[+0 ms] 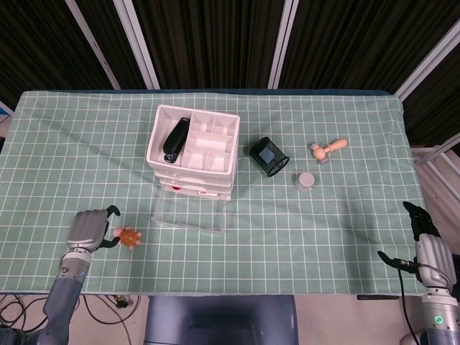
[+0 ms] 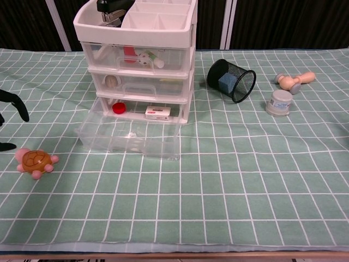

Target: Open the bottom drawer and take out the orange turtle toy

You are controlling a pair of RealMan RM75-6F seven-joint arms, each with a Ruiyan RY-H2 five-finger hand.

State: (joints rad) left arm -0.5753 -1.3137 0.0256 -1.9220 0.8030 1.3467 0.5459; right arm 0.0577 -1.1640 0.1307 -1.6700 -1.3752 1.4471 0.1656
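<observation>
The small orange turtle toy with pink feet (image 2: 36,162) lay flat on the green checked tablecloth (image 1: 287,230), well off the white three-tier plastic drawer cabinet (image 1: 192,152) toward eight o'clock. Just beside it at nine o'clock, the grey left hand (image 1: 88,229) hovered with its dark fingers (image 2: 15,103) spread apart, holding nothing and clear of the toy. The clear bottom drawer (image 2: 130,138) stood pulled out toward six o'clock from the cabinet. The right hand (image 1: 424,241) sat at the table's edge at four o'clock, well apart from everything; its fingers were spread wide. A black mesh cup (image 2: 232,80) lay tipped at three o'clock of the cabinet, with a small grey-capped jar (image 2: 279,102) and a wooden mallet (image 2: 293,80) further out that way.
</observation>
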